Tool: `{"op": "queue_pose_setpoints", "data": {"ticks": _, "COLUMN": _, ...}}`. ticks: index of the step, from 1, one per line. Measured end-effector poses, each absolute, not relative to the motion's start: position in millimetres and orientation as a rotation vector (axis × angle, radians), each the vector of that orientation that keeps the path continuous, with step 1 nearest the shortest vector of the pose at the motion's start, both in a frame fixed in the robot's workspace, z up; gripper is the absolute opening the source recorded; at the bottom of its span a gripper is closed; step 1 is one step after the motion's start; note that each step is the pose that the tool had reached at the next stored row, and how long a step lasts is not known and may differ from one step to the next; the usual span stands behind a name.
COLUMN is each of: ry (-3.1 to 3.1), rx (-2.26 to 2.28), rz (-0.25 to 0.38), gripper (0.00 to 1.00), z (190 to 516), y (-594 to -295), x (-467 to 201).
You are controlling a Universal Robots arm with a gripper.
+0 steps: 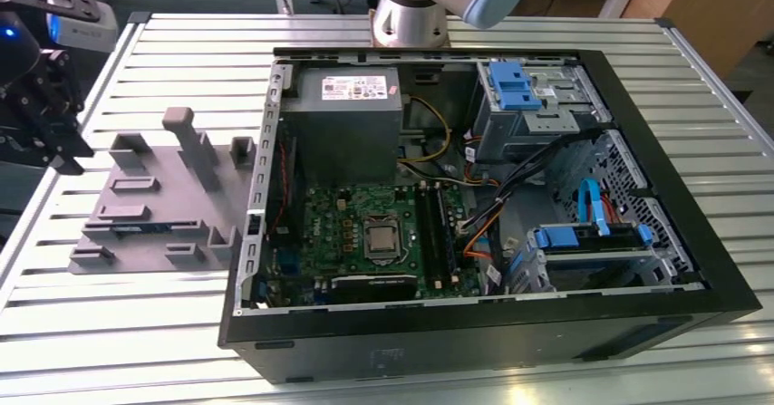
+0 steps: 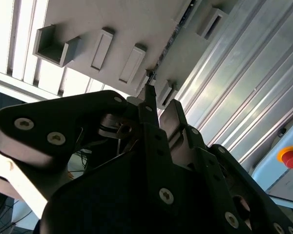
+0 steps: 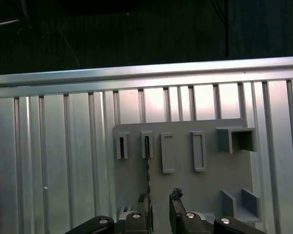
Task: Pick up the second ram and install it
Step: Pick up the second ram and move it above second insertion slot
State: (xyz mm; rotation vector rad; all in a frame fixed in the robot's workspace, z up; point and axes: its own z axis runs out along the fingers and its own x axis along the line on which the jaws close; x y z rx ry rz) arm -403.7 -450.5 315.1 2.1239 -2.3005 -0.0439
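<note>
**Progress:** early, by your pictures. The stick is not yet lifted, and fitting is all to do.

1. **Gripper** [image 1: 61,147]: at the exterior view's left, above the tray's edge. You have the fingers [image 3: 176,200] spread, with nothing pinched between them.
2. **Grey tray** [image 1: 181,207]: holds the second ram [image 3: 148,170], which stands on edge in a slotted block. In the first wrist view it runs in line with the fingertips.
3. **Computer case** [image 1: 484,332]: lying open at the exterior view's right. It contains the motherboard [image 1: 351,215], power supply [image 1: 344,106] and black memory slots [image 1: 432,233]. You cannot tell whether any slot is filled.
</note>
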Motion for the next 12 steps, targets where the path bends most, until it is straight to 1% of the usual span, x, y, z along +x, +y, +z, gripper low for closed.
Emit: {"op": "queue_pose_setpoints", "data": {"ticks": 12, "ry": -2.300, "rx": 2.125, "rz": -0.044, "gripper": 0.31, "z": 303.4, "y": -456.0, "x": -403.7}}
